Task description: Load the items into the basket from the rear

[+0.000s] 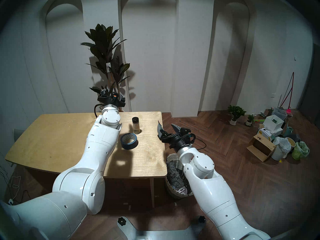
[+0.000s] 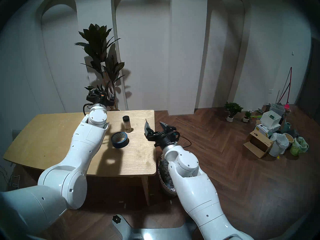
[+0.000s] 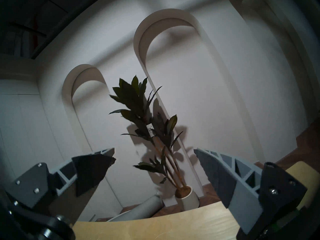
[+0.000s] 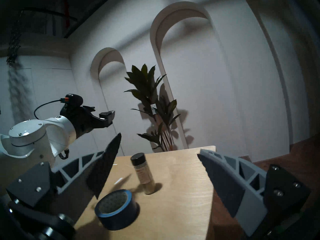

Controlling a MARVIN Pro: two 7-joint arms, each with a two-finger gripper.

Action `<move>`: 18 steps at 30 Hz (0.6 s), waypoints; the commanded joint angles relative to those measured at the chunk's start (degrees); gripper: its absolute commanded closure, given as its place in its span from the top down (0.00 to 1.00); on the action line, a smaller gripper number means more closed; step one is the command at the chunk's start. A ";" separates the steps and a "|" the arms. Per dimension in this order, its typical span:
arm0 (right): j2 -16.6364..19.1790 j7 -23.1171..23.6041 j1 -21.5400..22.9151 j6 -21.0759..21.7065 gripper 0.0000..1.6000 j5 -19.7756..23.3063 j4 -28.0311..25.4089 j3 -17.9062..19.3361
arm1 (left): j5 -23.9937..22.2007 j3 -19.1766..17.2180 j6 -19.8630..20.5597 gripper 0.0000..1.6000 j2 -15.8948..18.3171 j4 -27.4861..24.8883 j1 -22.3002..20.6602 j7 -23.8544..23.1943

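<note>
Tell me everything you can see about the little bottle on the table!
The little bottle is a slim, see-through cylinder with a black cap, filled with something tan and grainy, and it wears a small pale label. It stands upright on the wooden table, near the far right part. The blue tape roll lies just in front, not touching. No hand holds it.

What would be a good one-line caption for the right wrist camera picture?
Open right tool faces a wooden table bearing a black-capped bottle and blue tape roll.
</note>
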 commanded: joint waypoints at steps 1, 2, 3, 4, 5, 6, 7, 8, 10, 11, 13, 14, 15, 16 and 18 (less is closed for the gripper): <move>-3.39 -1.26 3.72 0.18 1.00 -1.82 1.94 -4.19 | 0.37 -2.14 -0.80 1.00 3.74 -3.17 3.12 1.68; -4.02 -1.63 4.07 0.20 1.00 -2.15 2.59 -4.74 | 0.43 -2.50 -0.90 1.00 4.09 -3.48 3.67 1.90; -3.64 -1.86 4.81 0.26 1.00 -2.32 3.14 -5.30 | 0.49 -2.84 -0.92 1.00 4.43 -3.71 4.13 2.13; -4.10 -2.10 5.03 0.29 1.00 -2.51 3.57 -5.61 | 0.53 -3.10 -0.95 1.00 4.67 -3.88 4.45 2.28; -4.34 -2.47 5.54 0.34 1.00 -2.80 4.22 -6.12 | 0.57 -3.45 -1.01 1.00 4.98 -4.14 4.97 2.48; -4.58 -2.76 5.94 0.39 1.00 -3.01 4.74 -6.54 | 0.62 -3.74 -1.05 1.00 5.22 -4.37 5.39 2.65; -4.83 -3.15 6.51 0.51 1.00 -3.29 5.47 -7.08 | 0.68 -4.09 -1.13 1.00 5.50 -4.71 5.93 2.87; -4.97 -3.37 6.84 0.57 1.00 -3.45 5.86 -7.39 | 0.71 -4.28 -1.18 1.00 5.65 -4.86 6.23 2.98; -5.45 -4.04 7.83 0.74 1.00 -3.91 7.10 -8.26 | 0.79 -4.86 -1.35 1.00 6.10 -5.44 7.15 3.32; -5.69 -4.37 8.21 0.79 1.00 -4.11 7.62 -8.59 | 0.83 -5.09 -1.41 1.00 6.28 -5.63 7.53 3.44; -6.06 -4.89 8.99 0.90 1.00 -4.44 8.55 -9.17 | 0.90 -5.55 -1.49 1.00 6.61 -6.01 8.27 3.69; -6.46 -5.38 9.60 1.02 1.00 -4.78 9.35 -9.63 | 0.94 -5.89 -1.59 1.00 6.86 -6.37 8.87 3.89; -6.63 -5.72 10.12 1.13 1.00 -5.00 9.94 -9.97 | 0.98 -6.14 -1.67 1.00 7.03 -6.62 9.32 4.03; -6.90 -6.04 10.50 1.25 1.00 -5.21 10.46 -10.23 | 1.01 -6.36 -1.74 1.00 7.17 -6.86 9.71 4.15; -7.40 -6.70 11.33 1.46 1.00 -5.61 11.54 -10.67 | 1.06 -6.79 -1.86 1.00 7.40 -7.22 10.47 4.38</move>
